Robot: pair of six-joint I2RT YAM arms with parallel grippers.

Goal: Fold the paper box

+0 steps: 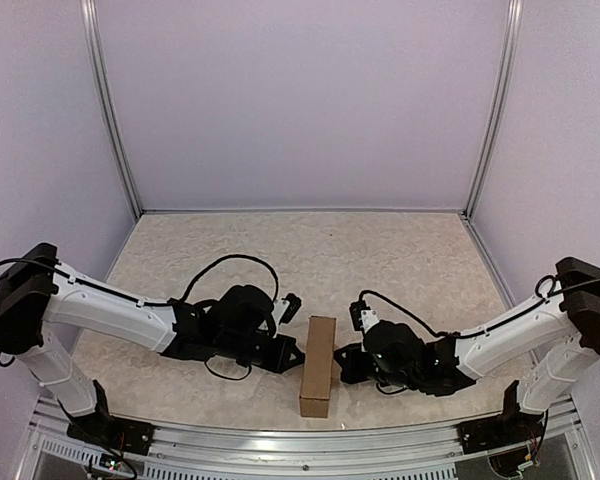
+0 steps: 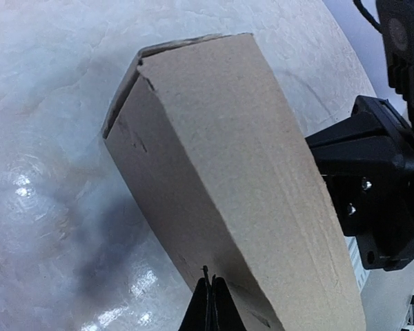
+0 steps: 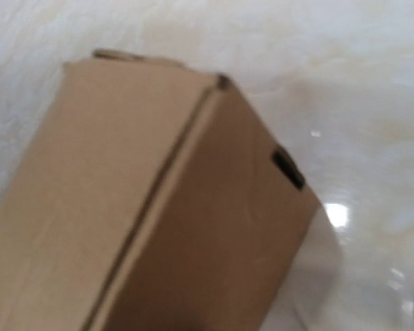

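Observation:
The paper box [image 1: 318, 365] is a plain brown oblong box lying lengthways on the table between my two arms. My left gripper [image 1: 298, 352] is shut and empty, and its tips [image 2: 210, 289] touch the box's left side wall [image 2: 234, 152]. The box's far end flap stands slightly ajar. My right gripper [image 1: 343, 358] is against the box's right side. In the right wrist view the box [image 3: 159, 207] fills the left and lower part of the frame and hides the fingers. A small dark slot [image 3: 288, 167] shows on its side face.
The box lies on a pale marbled tabletop [image 1: 400, 260] enclosed by lilac walls. A metal rail [image 1: 300, 435] runs along the near edge just in front of the box's near end. The right gripper's black body [image 2: 372, 193] shows beside the box in the left wrist view.

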